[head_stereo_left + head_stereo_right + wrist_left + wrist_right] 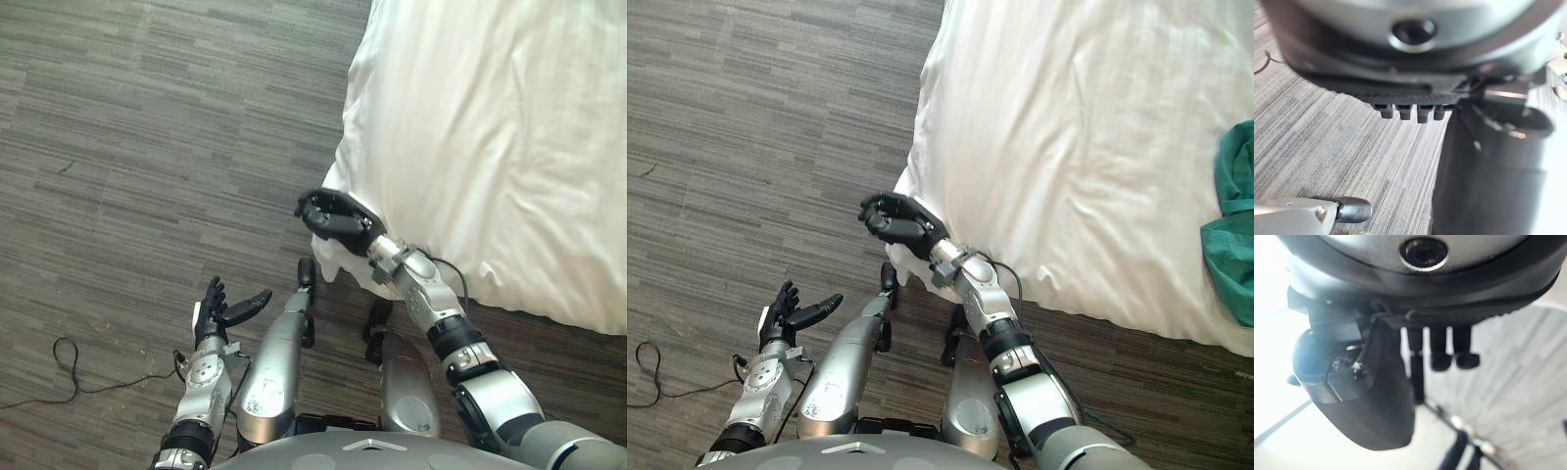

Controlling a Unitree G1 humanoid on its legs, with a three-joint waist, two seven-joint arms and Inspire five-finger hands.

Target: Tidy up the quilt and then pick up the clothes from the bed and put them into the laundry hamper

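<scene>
Left eye view, entry by item.

- **Quilt** [490, 127]: white, spread flat with faint creases. Its near corner [329, 257] droops toward the floor [147, 127].
- **Right hand** [338, 217]: just above that corner, touching or nearly so. The fingers are curled, and the right wrist view shows no cloth between them.
- **Left hand** [220, 311]: well apart from the corner, over the floor, with fingers straight, spread and empty.
- **Clothes** [1236, 225]: a green heap lying on the quilt, far across from the corner.

**Step in hand, as judged:** tidying the quilt, at its corner. The clothes are not yet picked up.

**Next move calls for:** opening the right hand, closing it on the corner's edge, then drawing the cloth straight. The slack fabric may slip from a shallow pinch.
</scene>
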